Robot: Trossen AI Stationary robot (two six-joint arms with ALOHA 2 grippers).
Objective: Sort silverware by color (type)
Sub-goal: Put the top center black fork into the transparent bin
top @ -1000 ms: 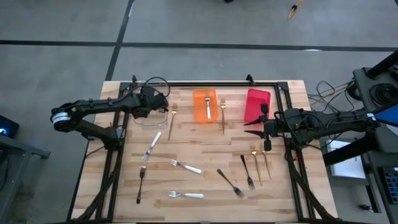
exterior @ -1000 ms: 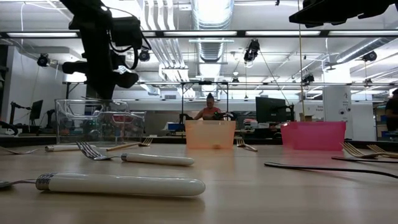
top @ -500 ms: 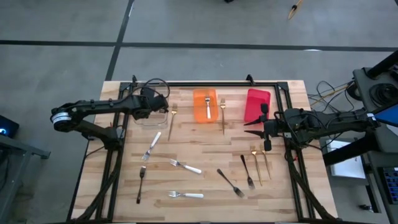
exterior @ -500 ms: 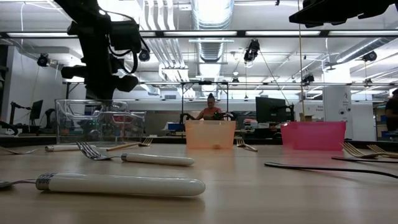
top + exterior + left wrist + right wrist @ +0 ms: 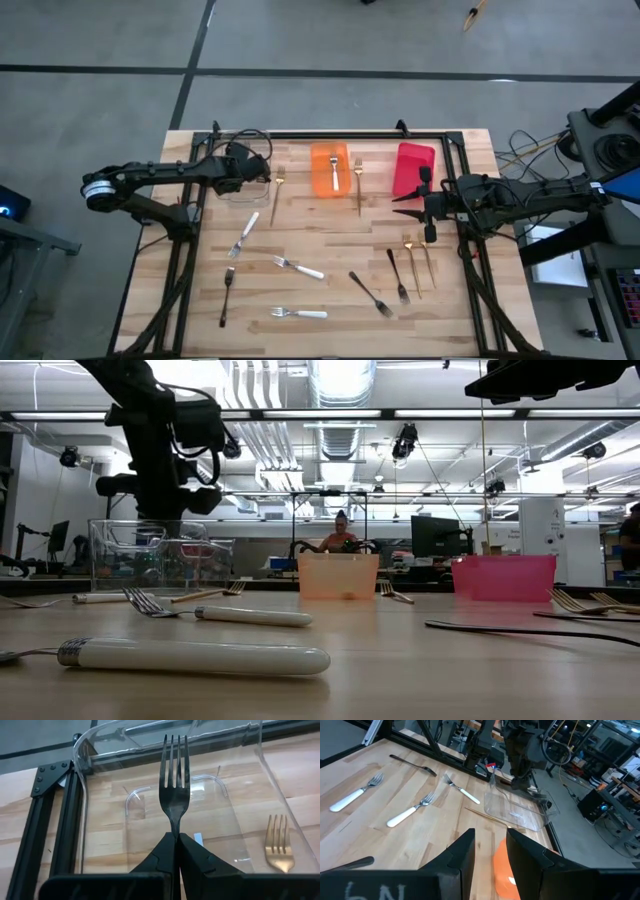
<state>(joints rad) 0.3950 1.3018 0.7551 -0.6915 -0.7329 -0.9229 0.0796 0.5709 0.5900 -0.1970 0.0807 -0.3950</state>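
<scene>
My left gripper [image 5: 243,166] is over the clear bin [image 5: 240,185] at the table's far left, shut on a dark metal fork [image 5: 174,775]. It also shows above the bin in the low view [image 5: 160,500]. My right gripper [image 5: 400,205] is open and empty, in front of the red bin [image 5: 413,170]. The orange bin [image 5: 329,168] holds a white-handled fork [image 5: 334,172]. Loose forks lie flat on the table: white-handled [image 5: 298,267], dark [image 5: 370,293] and gold [image 5: 411,265]. My left gripper pinches the dark fork between its two fingertips, just below the neck [image 5: 175,829]. The rest of the handle is hidden between the fingers. The fingers come from above, slanting down, and lie along the fork. The tines [image 5: 174,755] stick out past the fingertips, clear above the clear bin's floor.
A gold fork [image 5: 277,195] lies right of the clear bin, another [image 5: 358,185] between the orange and red bins. More forks lie in the table's near half, white-handled [image 5: 243,235] [image 5: 298,313] and dark [image 5: 226,296] [image 5: 397,275]. A black frame [image 5: 190,240] borders the tabletop.
My left gripper has dipped a little above the clear bin, still holding the dark fork. My right gripper has kept still.
</scene>
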